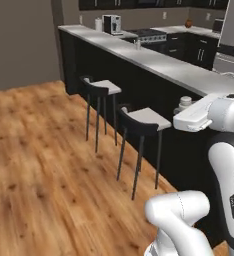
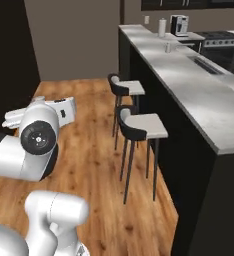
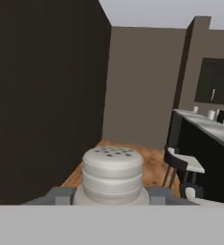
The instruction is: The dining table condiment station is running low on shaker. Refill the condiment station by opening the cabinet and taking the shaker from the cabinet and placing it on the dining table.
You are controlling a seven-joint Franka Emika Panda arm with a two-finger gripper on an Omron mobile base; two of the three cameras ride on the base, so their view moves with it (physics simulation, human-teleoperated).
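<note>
The shaker (image 3: pixel 112 172), pale grey-white with a dotted cap, stands upright between my two dark fingertips (image 3: pixel 61 195) in the hand view. My gripper (image 3: pixel 111 194) is shut on it. In the left base view the shaker's cap (image 1: pixel 185 102) shows above my white hand (image 1: pixel 194 119), which hangs over the floor beside the dining table (image 1: pixel 179 70). The table's long light grey top (image 2: pixel 199 85) on a black base runs along the right. The tall black cabinet (image 3: pixel 47 95) rises to the left of the hand; its doors and handles are out of sight.
Two black stools with pale seats (image 1: pixel 105 87) (image 1: pixel 146 119) stand along the table's side. A small pale container (image 2: pixel 167 46) sits on the tabletop farther off. Behind the table are a kitchen counter with a coffee machine (image 1: pixel 111 23) and a stove. Wooden floor (image 1: pixel 44 150) lies open on the left.
</note>
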